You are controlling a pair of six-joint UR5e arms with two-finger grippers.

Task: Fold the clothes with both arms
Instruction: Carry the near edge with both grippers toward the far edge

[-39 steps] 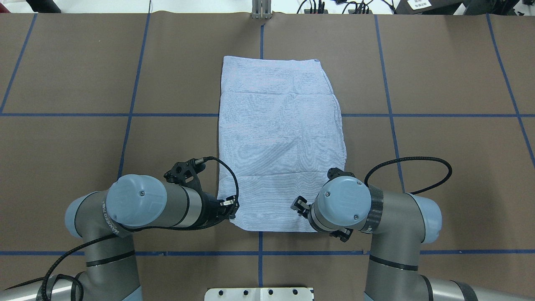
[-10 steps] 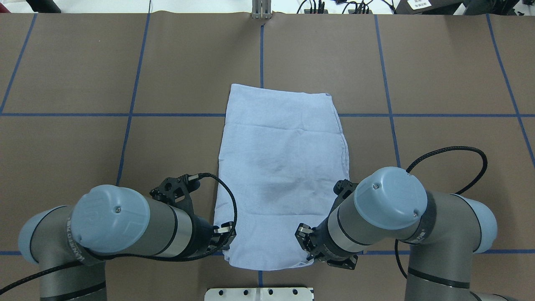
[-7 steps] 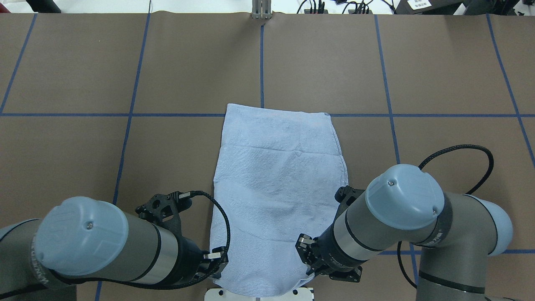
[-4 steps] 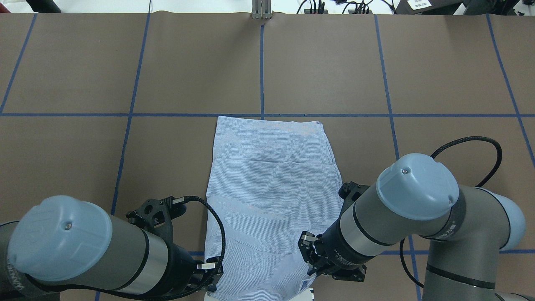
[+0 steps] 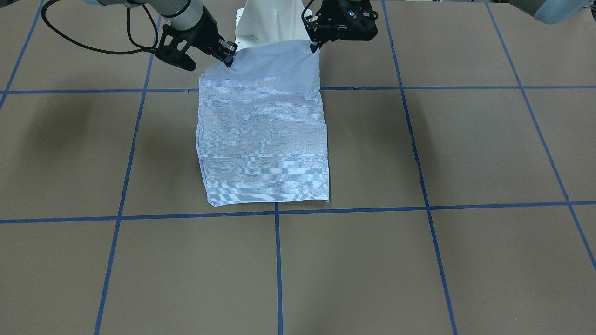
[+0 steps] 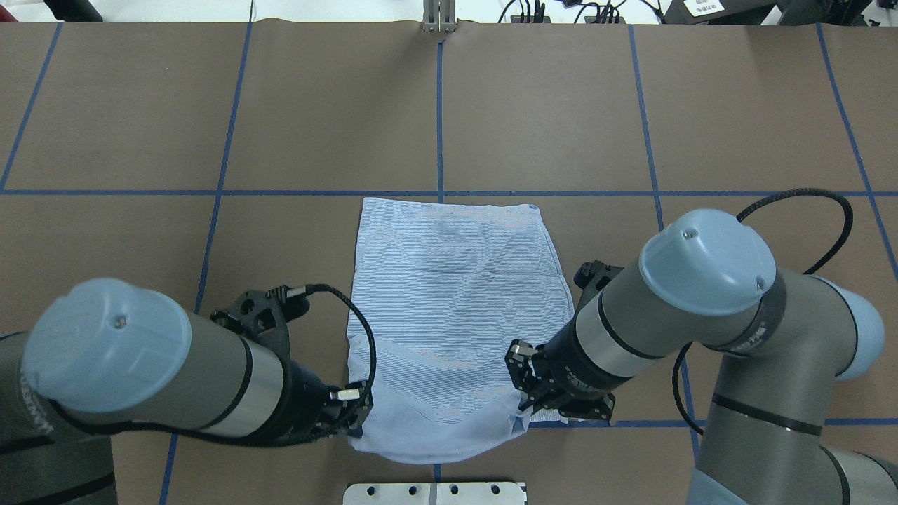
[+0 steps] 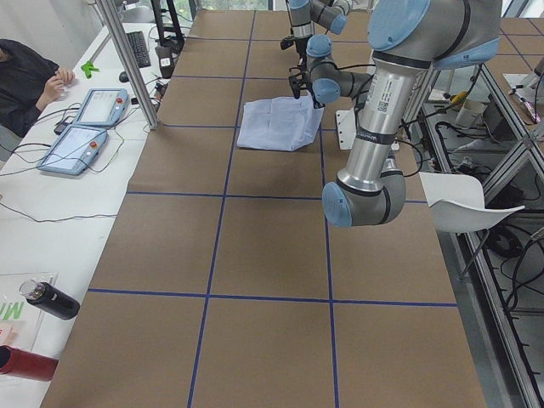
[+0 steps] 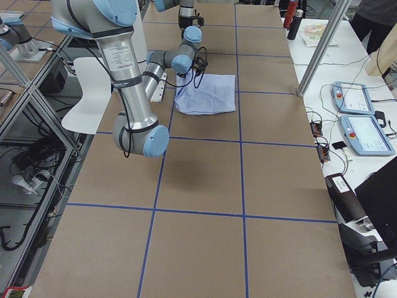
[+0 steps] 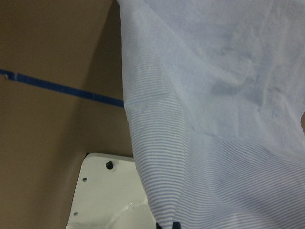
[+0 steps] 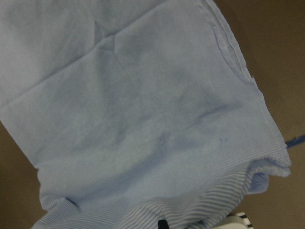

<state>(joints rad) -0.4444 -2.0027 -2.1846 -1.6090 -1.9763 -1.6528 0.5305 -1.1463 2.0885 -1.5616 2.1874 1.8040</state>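
front-facing view, shirt: the folded shirt (image 5: 263, 135) is lying as a rectangle in the middle of the brown table (image 5: 442, 270). its far edge is resting flat just on the robot's side of a blue tape line (image 5: 372, 209), and its robot-side edge is being held up off the surface.
front-facing view, right gripper: the right gripper (image 5: 228, 58) is pinching the raised corner on this view's left, jaws pressed onto the cloth.
front-facing view, left gripper: the left gripper (image 5: 315, 45) is pinching the other raised corner the same way.
overhead view, arms: the left arm (image 6: 140, 372) and right arm (image 6: 673, 301) are reaching in from either side of the shirt.
overhead view, held edge: it is sagging in a curve between the two grippers, just short of the white base plate (image 6: 435, 493).
left side view: a person (image 7: 25, 81) is sitting at the side bench near two tablets (image 7: 85, 127). the grippers are showing too small to judge.
right side view: the shirt is lying flat beyond its lifted edge, next to the far arm.
left wrist view: striped cloth is hanging down across the frame, with the base plate and a tape line beneath it.
right wrist view: cloth is filling almost the whole frame, bunching at the bottom where it is being gripped.
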